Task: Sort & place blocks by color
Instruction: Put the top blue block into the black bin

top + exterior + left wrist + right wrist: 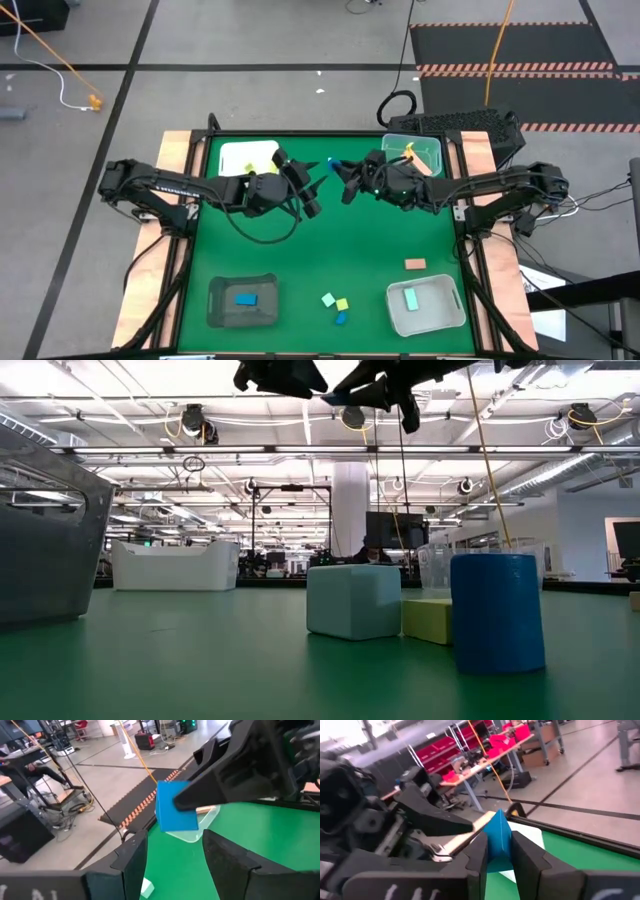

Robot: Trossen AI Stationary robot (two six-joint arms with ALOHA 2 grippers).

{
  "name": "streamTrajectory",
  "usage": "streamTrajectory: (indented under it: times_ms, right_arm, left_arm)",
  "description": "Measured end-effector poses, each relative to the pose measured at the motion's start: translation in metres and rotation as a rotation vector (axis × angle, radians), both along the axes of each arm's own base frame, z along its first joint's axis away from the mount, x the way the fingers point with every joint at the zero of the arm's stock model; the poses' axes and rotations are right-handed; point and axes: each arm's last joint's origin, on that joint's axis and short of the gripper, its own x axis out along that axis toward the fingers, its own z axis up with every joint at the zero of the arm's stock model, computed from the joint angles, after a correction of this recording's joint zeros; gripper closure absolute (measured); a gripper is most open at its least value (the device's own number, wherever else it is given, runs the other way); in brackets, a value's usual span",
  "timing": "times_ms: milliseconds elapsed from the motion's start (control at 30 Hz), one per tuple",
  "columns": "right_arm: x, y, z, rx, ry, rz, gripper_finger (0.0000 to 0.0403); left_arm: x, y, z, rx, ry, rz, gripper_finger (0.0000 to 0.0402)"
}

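High above the middle of the green table (330, 250), my right gripper (341, 172) is shut on a blue block (333, 164). My left gripper (308, 188) faces it from the table's left, open, its fingers (131, 865) just short of the block (175, 806) and touching nothing. Both grippers show at the top of the low view, left (280, 375) and right (385, 390). Near the front edge a mint cube (352, 600), a yellow block (428, 620) and a blue cylinder (497, 612) rest on the table. A salmon block (415, 264) lies further right. My right gripper pinches the blue block between its two fingers (477, 854), on two opposite faces (498, 840). The fingers lie about level and point toward the table's left. The block sticks out past the fingertips, turned so one edge faces up, lifted clear of the table.
A dark tray (243, 300) at the near left holds a blue block. A white tray (425, 305) at the near right holds a mint block. Another white tray (250, 158) stands at the far left; a clear tray (412, 152) with yellow and salmon blocks at the far right.
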Motion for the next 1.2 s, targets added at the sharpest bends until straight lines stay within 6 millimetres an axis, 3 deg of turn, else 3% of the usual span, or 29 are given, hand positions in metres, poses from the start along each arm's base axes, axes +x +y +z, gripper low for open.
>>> streamTrajectory:
  times_ms: [367, 833, 1033, 1200]
  right_arm:
    - [0.001, 0.0, 0.006, -0.002, -0.066, 0.007, 0.0349]
    - [0.001, 0.001, 0.011, -0.022, -0.106, 0.026, 0.0349]
    - [0.001, 0.0, 0.014, -0.047, -0.125, 0.031, 0.0349]
    - [0.001, -0.001, 0.012, -0.057, -0.095, 0.03, 0.0349]
  left_arm:
    - [0.002, -0.002, 0.008, 0.14, 0.014, -0.044, 0.0211]
    - [0.005, 0.014, 0.011, 0.127, -0.032, -0.055, 0.021]
    - [0.021, 0.017, -0.006, 0.178, 0.019, -0.084, 0.021]
    - [0.03, 0.02, -0.013, 0.202, 0.004, -0.009, 0.021]
